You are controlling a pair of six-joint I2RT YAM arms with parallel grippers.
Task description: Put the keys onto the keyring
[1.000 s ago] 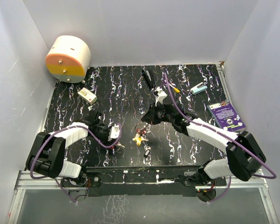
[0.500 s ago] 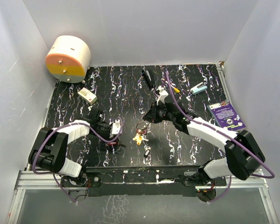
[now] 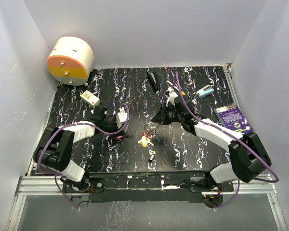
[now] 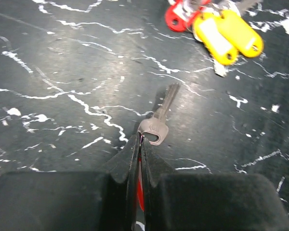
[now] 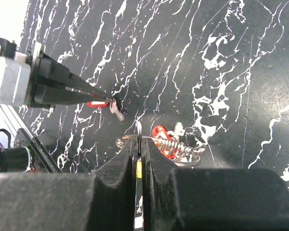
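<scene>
No writing can be read anywhere. The purple card [image 3: 234, 120] at the right edge of the tabletop [image 3: 135, 91] carries white print and a round mark, all too small to make out. The yellow keys [image 4: 226, 36] show pale label panels, too blurred to read.

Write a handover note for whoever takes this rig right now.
Left gripper: shut, pinching the pale-headed key by its head; something red sits between its fingers.
Right gripper: shut, apparently on the keyring.
The red and yellow keys are bunched at the ring; the black key lies apart, loose.
Done: the bunch looks threaded, though I can't confirm it.
Left: thread the held key, then the black one.
</scene>
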